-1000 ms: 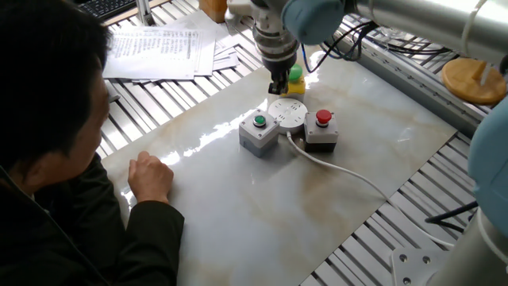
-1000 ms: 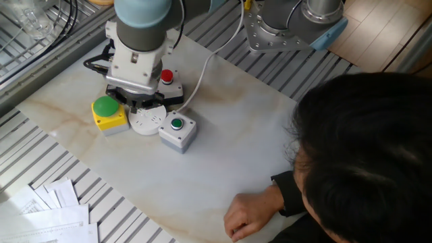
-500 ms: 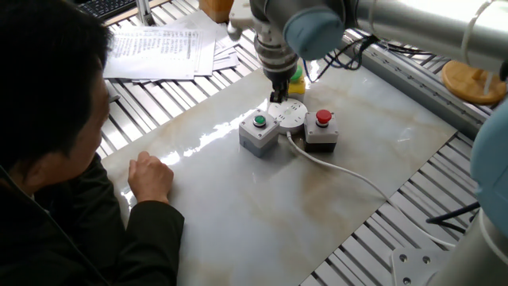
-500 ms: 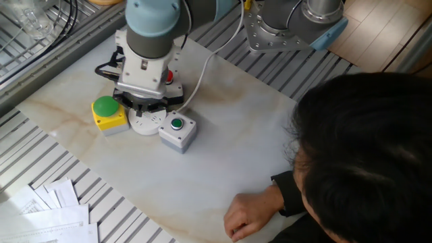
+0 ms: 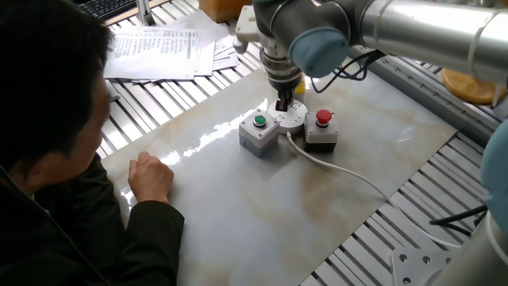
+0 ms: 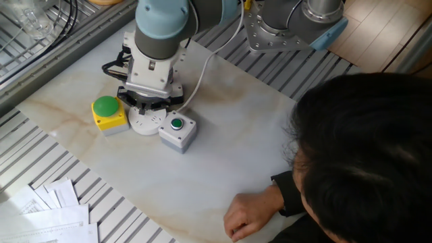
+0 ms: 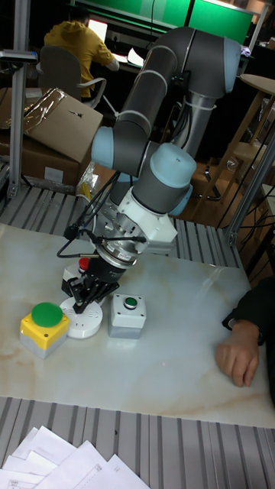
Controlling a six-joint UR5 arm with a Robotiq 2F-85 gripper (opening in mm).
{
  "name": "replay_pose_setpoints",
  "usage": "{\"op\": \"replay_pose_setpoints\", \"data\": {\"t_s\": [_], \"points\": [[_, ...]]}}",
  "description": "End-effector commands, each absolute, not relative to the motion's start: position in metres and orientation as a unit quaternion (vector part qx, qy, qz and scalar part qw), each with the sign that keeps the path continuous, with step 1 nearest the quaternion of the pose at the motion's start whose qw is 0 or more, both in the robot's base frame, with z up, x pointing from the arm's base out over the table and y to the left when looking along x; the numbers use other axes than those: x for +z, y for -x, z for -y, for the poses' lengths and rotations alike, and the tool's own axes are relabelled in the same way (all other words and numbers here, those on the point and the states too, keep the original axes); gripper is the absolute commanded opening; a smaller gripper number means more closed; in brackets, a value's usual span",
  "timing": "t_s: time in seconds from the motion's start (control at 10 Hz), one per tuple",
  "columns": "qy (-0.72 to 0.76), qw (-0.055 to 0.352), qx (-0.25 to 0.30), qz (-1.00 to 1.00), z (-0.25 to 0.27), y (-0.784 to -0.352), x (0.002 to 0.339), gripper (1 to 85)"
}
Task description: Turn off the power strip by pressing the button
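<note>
Round flat white plastic power strip [image 7: 82, 322] sitting lower left in tall view, btwn yellow box and grey box. Gripper [image 7: 84, 300] hovering on it; finger gap can't tell. Press appears unfinished.

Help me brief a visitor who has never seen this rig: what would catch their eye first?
The big grey-and-blue arm, its gripper down on the round white power strip mid-table. Flanking it are a yellow box with a green cap and two grey button boxes, one green, one red. A person's hand rests nearby.
</note>
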State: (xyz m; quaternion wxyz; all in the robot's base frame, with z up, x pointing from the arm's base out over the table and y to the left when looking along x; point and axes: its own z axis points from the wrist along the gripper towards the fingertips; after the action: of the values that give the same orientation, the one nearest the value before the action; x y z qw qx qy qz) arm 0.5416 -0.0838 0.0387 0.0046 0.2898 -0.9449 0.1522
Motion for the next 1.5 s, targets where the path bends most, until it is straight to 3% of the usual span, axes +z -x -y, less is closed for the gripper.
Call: {"op": "replay_pose_setpoints", "data": {"t_s": [0.0, 0.7, 1.0, 1.2, 1.4], "points": [[-0.287, 0.004, 0.15, 0.946, 0.084, -0.536, 0.033, 1.0], [-0.285, 0.001, 0.149, 0.947, 0.08, -0.534, 0.017, 1.0], [-0.239, 0.034, 0.207, 0.948, 0.04, -0.523, 0.047, 1.0], [-0.242, 0.014, 0.155, 0.958, 0.014, -0.537, 0.033, 1.0], [-0.259, 0.002, 0.152, 0.954, 0.035, -0.539, 0.021, 1.0]]}}
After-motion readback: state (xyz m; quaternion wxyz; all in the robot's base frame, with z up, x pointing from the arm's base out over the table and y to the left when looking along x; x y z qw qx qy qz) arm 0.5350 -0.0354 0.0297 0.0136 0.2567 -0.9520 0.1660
